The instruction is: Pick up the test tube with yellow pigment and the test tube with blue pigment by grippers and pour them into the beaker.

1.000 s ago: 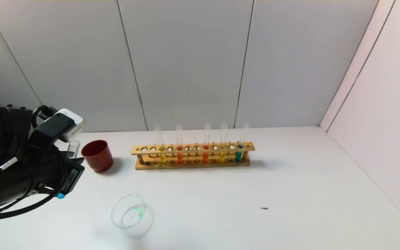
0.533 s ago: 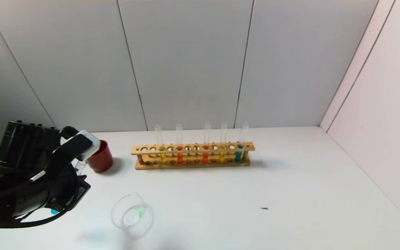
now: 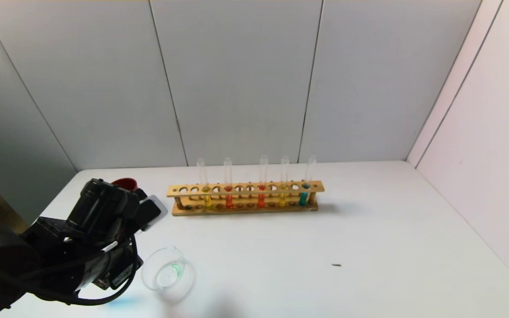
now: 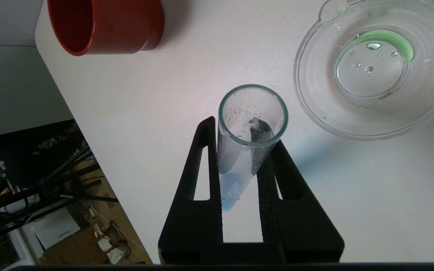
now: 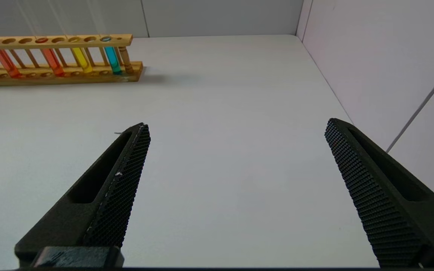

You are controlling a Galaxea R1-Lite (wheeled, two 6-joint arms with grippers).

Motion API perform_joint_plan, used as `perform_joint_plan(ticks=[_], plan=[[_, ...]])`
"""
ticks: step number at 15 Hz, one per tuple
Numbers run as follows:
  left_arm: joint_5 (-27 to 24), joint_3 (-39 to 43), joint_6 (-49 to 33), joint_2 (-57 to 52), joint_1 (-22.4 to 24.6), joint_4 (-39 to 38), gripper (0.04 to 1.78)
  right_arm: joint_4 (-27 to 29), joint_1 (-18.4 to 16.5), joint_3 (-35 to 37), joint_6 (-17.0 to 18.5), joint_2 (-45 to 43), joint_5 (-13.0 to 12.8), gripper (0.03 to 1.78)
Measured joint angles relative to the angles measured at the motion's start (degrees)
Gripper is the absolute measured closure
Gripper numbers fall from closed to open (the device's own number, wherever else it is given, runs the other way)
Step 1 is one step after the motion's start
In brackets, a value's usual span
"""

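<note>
My left gripper (image 4: 244,131) is shut on the test tube with blue pigment (image 4: 239,162). The tube is nearly empty, with pale blue traces at its round bottom, and its open mouth points up toward the wrist camera. It hangs over the table just beside the beaker (image 4: 315,94). The beaker (image 3: 168,274) holds a little clear liquid with a green smear. In the head view my left arm (image 3: 100,229) hides the fingers. A twin blue tube (image 3: 304,196) and two yellow tubes (image 3: 207,201) (image 3: 282,198) stand in the wooden rack (image 3: 245,211). My right gripper (image 5: 236,128) is open and empty over bare table.
A dark red cup (image 4: 104,22) stands behind my left arm, mostly hidden in the head view (image 3: 124,182). Two orange-red tubes also stand in the rack. The table's left edge (image 4: 89,150) is close to the left gripper. A small dark speck (image 3: 336,265) lies on the table.
My left arm has swung from beside the red cup toward the table's front and the beaker, carrying the tube. It now covers most of the cup in the head view.
</note>
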Motion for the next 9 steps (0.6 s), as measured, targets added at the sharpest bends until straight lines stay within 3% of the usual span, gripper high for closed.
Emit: perform_joint_plan(ticks=[9], plan=[[3.74,0.05,2.62,6.30,-2.71,0.41,1.50,0.00,0.00,0.00,-0.05,0.00,0.00,0.11]])
